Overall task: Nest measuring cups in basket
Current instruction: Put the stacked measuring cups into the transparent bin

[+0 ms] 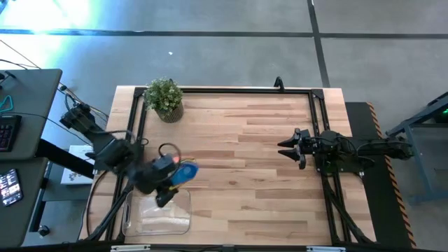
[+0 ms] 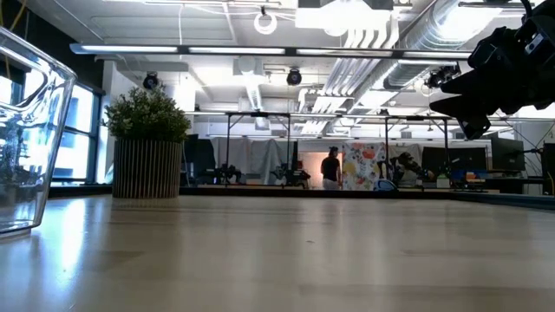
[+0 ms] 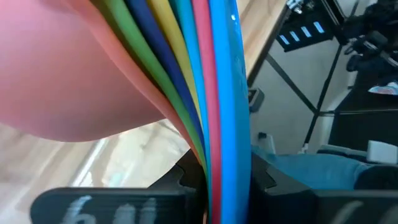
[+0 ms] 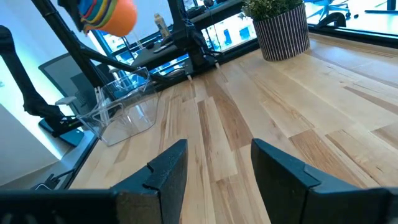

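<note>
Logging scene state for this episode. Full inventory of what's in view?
cups: one nested stack, orange outermost with blue, red, yellow, green edges showing, held above the basket
basket: 1, clear, table's front left corner, nothing seen in it
plant: 1, green in a striped pot, back left of table
table: 1, light wood
person: 1, dark clothes, far back in the room
left gripper: shut on the cups' handles, above the basket's back edge
right gripper: open, idle at the table's right side
</note>
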